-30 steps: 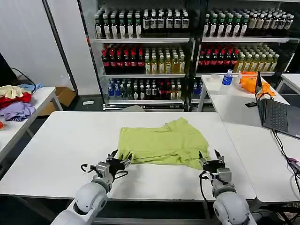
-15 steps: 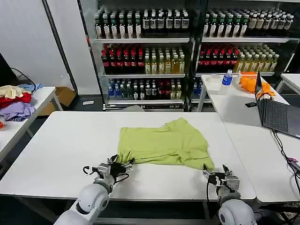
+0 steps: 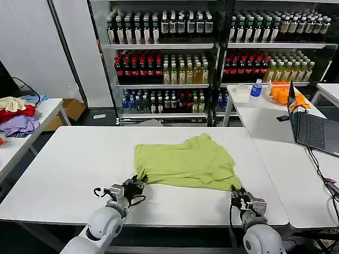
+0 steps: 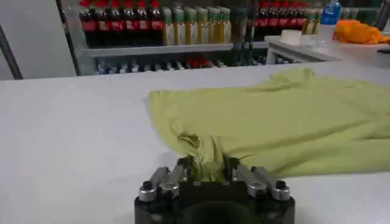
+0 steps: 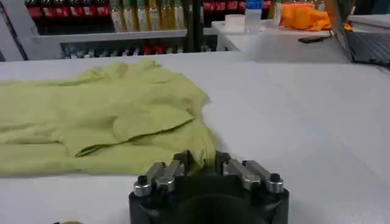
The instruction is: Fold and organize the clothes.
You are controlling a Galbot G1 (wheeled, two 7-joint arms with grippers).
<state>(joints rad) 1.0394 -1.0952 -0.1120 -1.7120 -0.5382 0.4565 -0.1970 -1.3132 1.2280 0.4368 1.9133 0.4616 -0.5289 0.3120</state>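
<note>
**Inspector A:** Since the lime T-shirt [image 3: 184, 161] lies in the centre of the head view on the white table [image 3: 69, 164], we judge it light, soft and limp; it will sag and drag, not hold shape. Where do we hold it?

**Inspector B:** At its near hem. The left gripper [image 3: 134, 186], lower left of centre in the head view, has its jaws clenched on the lower-left corner; in the left wrist view the cloth bunches up between the fingers [image 4: 183, 170]. The right gripper [image 3: 241, 197], lower right of centre, sits at the lower-right corner. In the right wrist view the hem runs in between its fingers [image 5: 172, 168], so we read it as pinched on the shirt, with less cloth gathered than on the other side.

**Inspector A:** Slip risk?

**Inspector B:** Moderate, in our judgement, more on the right side. Cotton on a smooth top slides easily, so both corners should move together or the fabric will skew.

**Inspector A:** Edges and room?

**Inspector B:** Both grippers stand close to the table's near edge at the bottom of the frame. Bare table lies beyond the shirt and to both sides. A laptop [image 3: 312, 129] sits on the next table at the right edge, well apart, and drink shelves [image 3: 212, 53] span the top of the frame, far off.
</note>
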